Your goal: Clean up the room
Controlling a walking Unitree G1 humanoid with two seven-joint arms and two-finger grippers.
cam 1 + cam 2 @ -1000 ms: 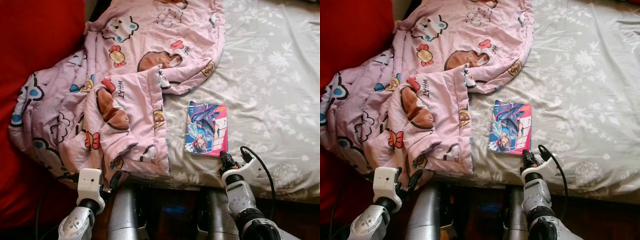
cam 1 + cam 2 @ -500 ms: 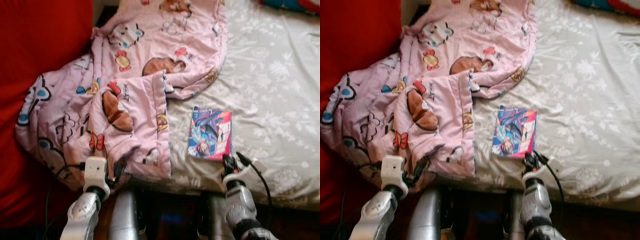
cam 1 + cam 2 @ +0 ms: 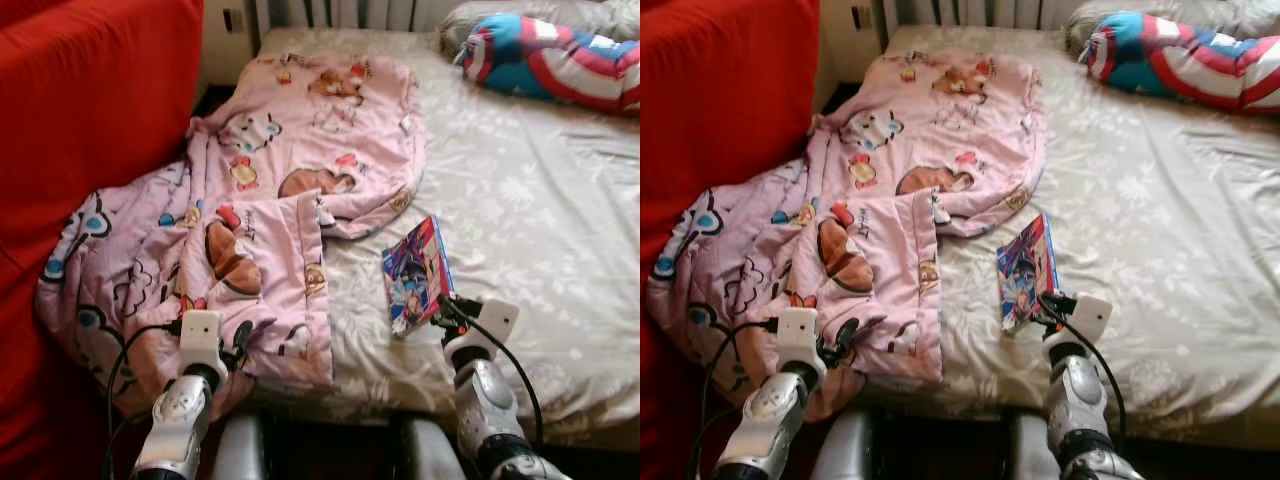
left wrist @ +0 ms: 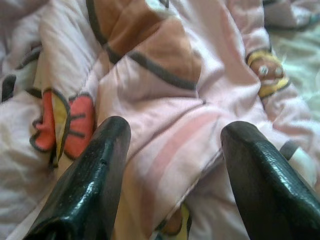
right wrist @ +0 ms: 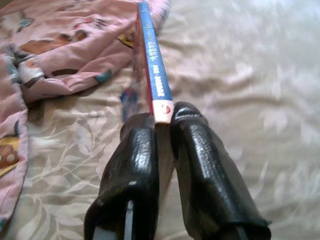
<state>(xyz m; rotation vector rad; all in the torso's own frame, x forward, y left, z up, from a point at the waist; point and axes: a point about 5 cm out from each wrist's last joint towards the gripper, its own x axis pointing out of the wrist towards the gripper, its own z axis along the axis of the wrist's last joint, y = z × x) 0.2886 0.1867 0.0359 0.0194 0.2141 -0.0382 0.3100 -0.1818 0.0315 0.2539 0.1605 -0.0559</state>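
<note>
Book spine-on between right gripper

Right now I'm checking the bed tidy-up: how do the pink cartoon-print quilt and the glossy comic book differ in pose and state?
The pink cartoon-print quilt lies crumpled, spilling off the bed's left edge; the glossy comic book is stiff and tipped up on edge. The right gripper has its jaws clamped on the book's spine; the left gripper hangs with jaws open above the quilt, gripping nothing. The quilt sits on the floral bedsheet.
</note>
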